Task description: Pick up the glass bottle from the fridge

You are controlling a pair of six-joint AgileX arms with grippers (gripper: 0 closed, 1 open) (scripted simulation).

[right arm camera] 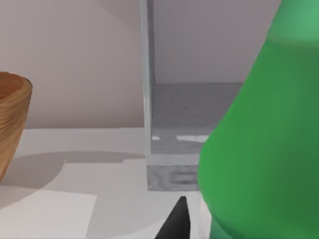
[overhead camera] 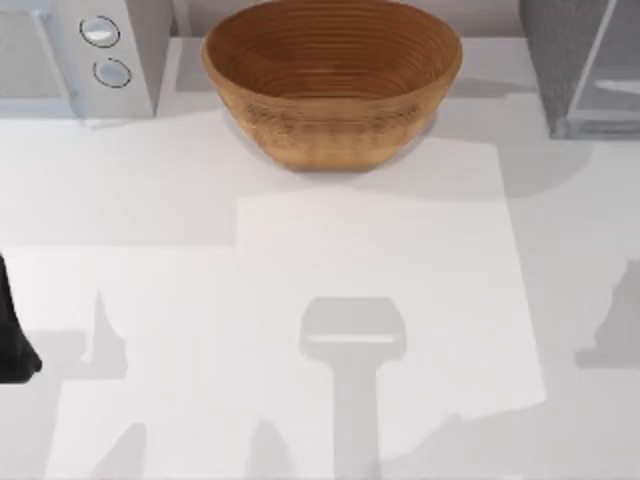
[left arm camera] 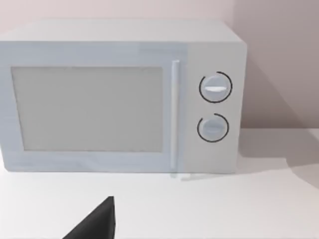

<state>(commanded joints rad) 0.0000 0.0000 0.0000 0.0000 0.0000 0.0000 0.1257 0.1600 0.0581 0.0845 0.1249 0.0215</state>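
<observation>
Bottle [right arm camera: 264, 149] is looming right by my right fingers [right arm camera: 174, 221], fridge [right arm camera: 199, 129] behind it. I can't tell either arm's finger state. Left arm [overhead camera: 12, 330] is sitting parked at the surface's [overhead camera: 350, 250] left edge.

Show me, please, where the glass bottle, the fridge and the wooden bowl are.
glass bottle [right arm camera: 259, 149]: right wrist view, green body.
fridge [overhead camera: 562, 60]: top view, speckled grey side wall.
wooden bowl [overhead camera: 330, 130]: top view, outer front wall.

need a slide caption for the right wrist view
Green glass bottle looms close to the camera, with the open grey fridge behind it and the woven basket off to one side.
</observation>
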